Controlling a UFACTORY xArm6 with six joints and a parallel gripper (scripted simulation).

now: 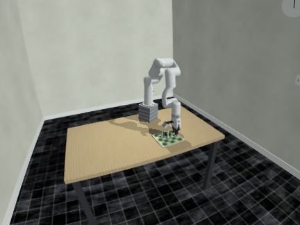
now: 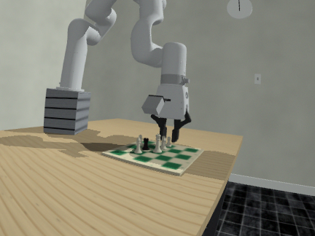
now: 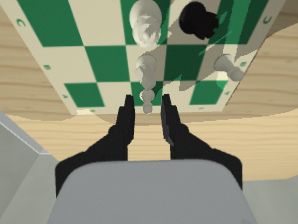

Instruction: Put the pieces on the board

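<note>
Top view: the board point(image 1: 168, 139) is seen right of centre on the table point(image 1: 104, 153), pieces too small to be told apart. Exterior view: several pieces are seen on it, the black rook point(image 2: 146, 143) among white ones, under the gripper point(image 2: 170, 134). Wrist view: the white pawn point(image 3: 147, 100) stands at centre between parted fingers that clamp nothing; it is judged light, rigid, smooth and easily toppled, best taken at the neck.

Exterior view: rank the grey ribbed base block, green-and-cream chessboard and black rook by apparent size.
1. Green-and-cream chessboard, widest, though foreshortened.
2. Grey ribbed base block, close behind it; I would not separate these two firmly.
3. Black rook, clearly smallest.
</note>
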